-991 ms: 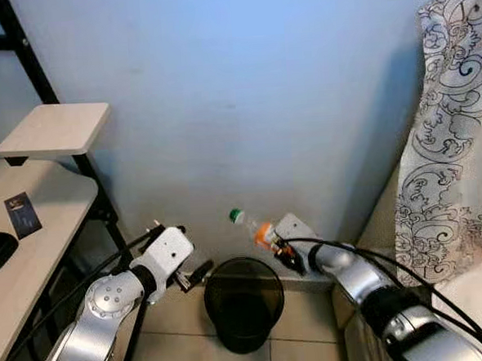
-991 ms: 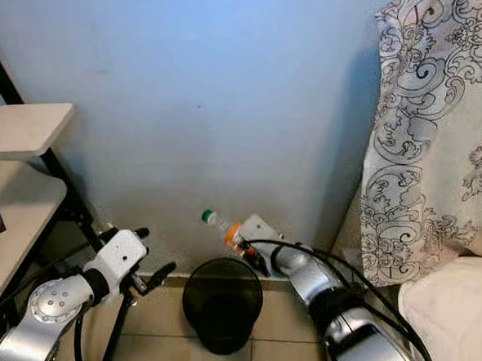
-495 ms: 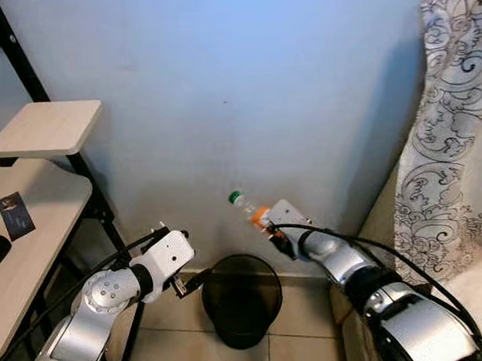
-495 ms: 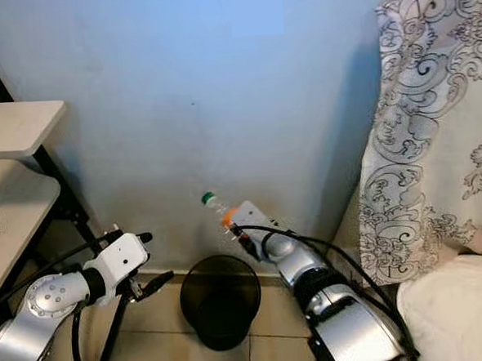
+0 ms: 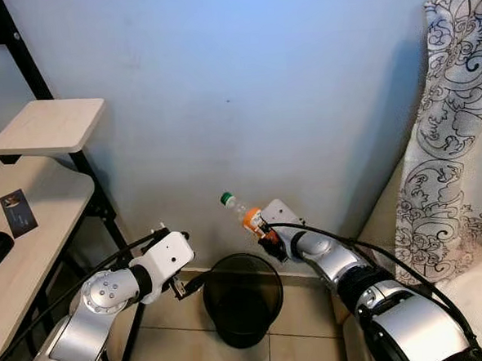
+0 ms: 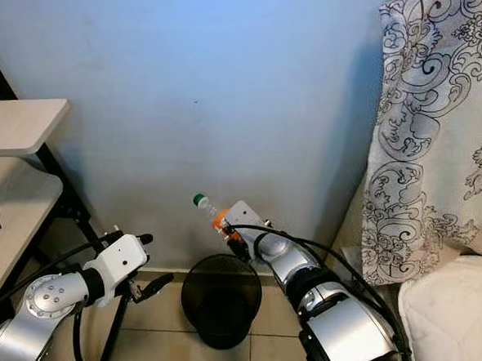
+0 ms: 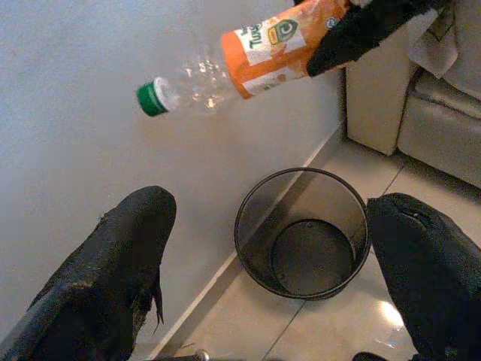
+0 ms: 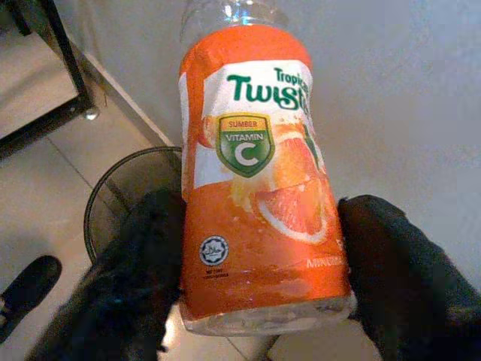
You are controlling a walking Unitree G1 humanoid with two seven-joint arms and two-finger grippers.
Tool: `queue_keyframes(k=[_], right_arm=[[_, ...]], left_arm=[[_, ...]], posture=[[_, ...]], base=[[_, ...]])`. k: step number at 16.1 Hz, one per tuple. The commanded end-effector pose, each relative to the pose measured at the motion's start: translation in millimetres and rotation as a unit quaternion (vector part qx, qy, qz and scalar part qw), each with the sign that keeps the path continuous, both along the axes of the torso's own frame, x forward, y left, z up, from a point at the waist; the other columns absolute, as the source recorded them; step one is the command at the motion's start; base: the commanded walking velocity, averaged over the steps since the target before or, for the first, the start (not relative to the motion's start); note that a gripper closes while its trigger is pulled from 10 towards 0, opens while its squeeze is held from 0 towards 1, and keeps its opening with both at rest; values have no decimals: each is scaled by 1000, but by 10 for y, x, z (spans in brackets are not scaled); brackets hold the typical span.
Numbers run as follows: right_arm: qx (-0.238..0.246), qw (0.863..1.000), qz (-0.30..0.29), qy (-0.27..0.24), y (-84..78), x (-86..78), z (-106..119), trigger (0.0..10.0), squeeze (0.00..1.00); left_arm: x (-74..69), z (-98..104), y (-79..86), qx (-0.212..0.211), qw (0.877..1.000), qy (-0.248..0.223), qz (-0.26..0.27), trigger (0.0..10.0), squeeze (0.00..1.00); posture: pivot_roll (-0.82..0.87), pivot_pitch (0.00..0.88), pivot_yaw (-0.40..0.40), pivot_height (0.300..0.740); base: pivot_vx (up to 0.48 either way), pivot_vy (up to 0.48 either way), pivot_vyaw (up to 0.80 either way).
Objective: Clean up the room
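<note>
Black fingers [image 8: 131, 293] of the right gripper [image 8: 259, 278] are clamped on the base end of a clear plastic bottle with an orange label and green cap [image 5: 245, 214]. Its long axis tilts up toward the blue wall [image 5: 260, 89], cap end highest. The round black mesh wastebasket [image 5: 242, 299] stands on the floor directly beneath; judging from that, release calls for little travel. Beside the wastebasket, the left gripper [image 7: 270, 263] hovers spread wide, empty.
</note>
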State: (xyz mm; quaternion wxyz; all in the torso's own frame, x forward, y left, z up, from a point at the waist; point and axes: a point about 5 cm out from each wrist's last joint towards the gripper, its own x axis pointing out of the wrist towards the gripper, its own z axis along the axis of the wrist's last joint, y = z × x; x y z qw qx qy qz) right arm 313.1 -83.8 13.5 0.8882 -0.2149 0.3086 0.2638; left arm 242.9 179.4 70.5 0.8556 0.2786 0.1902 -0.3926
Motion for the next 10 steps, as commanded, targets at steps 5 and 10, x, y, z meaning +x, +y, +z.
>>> queue_keyframes(k=[5,10], right_arm=[[15,1000,0,-2,33,4,12,10000,1000],[95,992,-72,-36,-144,79,98,10000,1000]], left_arm=[[47,64,-9,6,1000,-10,-9,10000,0],[122,135,-42,-45,997,-46,47,10000,0]], posture=[[101,0,-26,740],[98,0,-18,740]], base=[[0,0,0],[0,0,0]])
